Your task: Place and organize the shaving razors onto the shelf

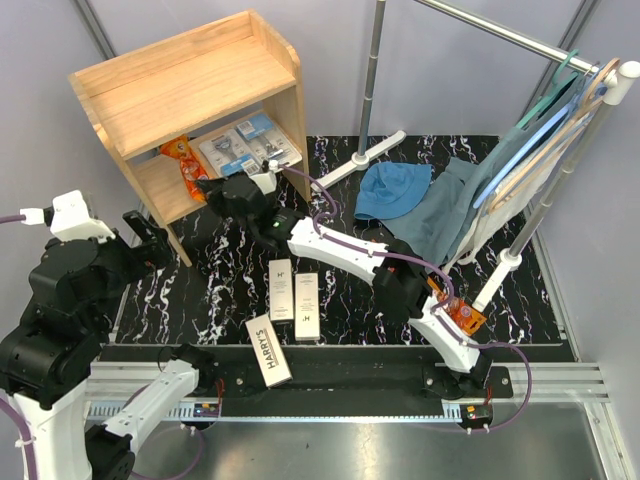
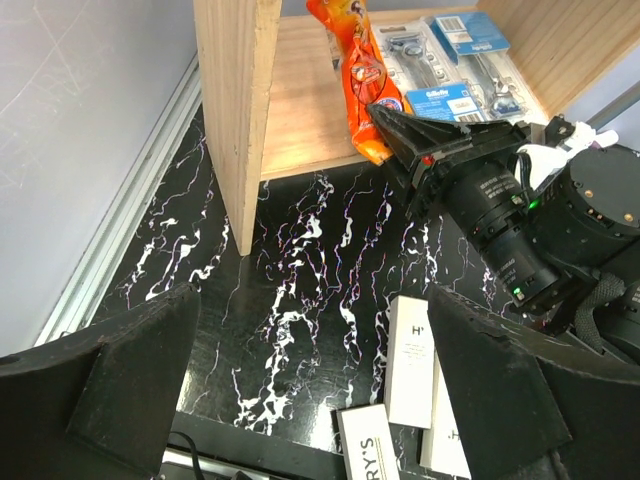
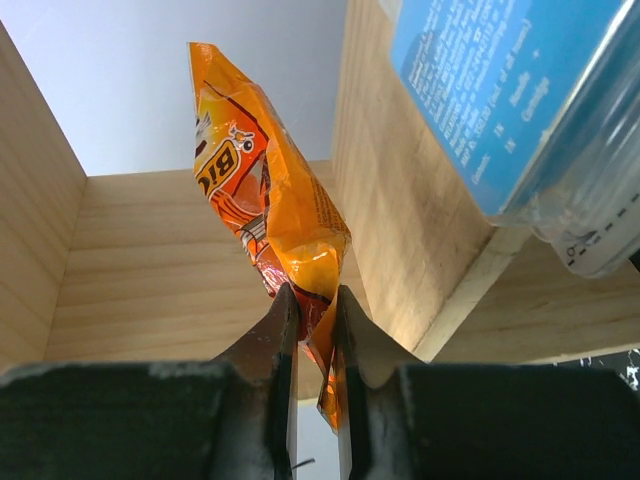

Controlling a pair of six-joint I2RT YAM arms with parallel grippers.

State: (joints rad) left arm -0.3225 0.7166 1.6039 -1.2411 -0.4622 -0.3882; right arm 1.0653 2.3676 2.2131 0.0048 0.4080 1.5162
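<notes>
Shaving razors – where r they rn?
B: Orange pack is on the shelf, lower level, left part, just inside the side panel. Blue-and-clear blister packs lie flat on the same level, to its right.
A: And the white boxes?
B: 3 Harry's boxes are off the shelf, on the black marbled mat. 2 lie side by side in front of the shelf. The 3rd sits at the mat's near edge, angled, "HARRY'S" label up.
A: Right gripper?
B: Reaching into the lower level w/ its fingers clamped narrow on the orange pack's near end. The pack rises from the fingertips toward the back of the shelf.
A: Left gripper?
B: Fingers spread wide, nothing betw. them. It hovers over the mat near the shelf's front-left corner, well apart from the boxes.
A: Upper level?
B: Bare wood in the top view, raised lip at the back.
</notes>
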